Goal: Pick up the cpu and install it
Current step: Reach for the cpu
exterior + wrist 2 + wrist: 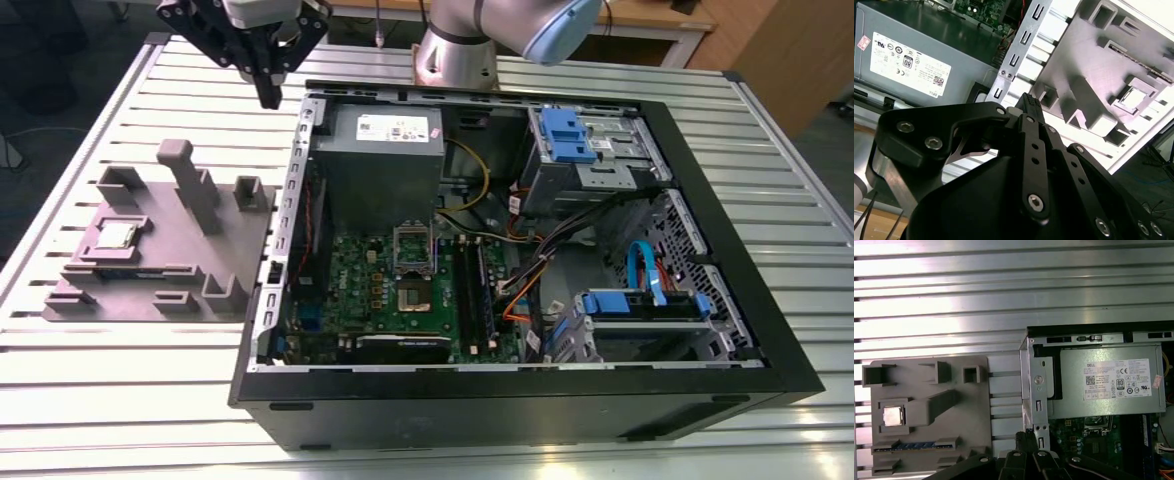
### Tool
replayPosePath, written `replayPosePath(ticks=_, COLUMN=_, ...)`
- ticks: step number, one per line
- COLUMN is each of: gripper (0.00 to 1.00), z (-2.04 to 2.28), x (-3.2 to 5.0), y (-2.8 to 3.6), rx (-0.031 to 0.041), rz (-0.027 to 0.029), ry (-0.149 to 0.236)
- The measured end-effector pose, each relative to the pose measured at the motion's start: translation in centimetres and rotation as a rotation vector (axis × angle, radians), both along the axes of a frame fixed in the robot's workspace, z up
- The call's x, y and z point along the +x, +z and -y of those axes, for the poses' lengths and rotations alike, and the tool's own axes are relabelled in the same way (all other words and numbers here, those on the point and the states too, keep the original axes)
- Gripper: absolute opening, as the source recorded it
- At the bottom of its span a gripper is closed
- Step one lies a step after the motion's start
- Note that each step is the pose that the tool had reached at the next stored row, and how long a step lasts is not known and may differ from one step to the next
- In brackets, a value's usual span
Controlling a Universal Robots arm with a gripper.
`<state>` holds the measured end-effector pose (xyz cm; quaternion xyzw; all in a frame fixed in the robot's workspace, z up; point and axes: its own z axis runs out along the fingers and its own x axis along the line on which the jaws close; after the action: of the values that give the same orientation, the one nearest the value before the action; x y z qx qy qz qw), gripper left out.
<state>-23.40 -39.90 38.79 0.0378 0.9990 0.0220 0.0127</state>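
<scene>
Slatted aluminium tabletop [107,400], ribbed and shiny, carries an open black computer case [534,405] and a matte grey plastic fixture [174,255] with upright blocks. The pincer [271,98] hangs over the case's corner near the boxy power supply [380,150], its fingers pressed together on nothing. The cpu [118,235] — a flat, silver-topped square — lies in a fixture pocket, well apart from the pincer and below it. Reaching it well means centring over the chip, descending plumb and gripping its thin edges evenly.
</scene>
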Motion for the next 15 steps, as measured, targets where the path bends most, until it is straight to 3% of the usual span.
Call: replayPosePath(ticks=15, gripper=0.1, z=0.0, x=-0.6, y=-0.02, rx=-0.0001, rz=-0.0001, ry=0.0)
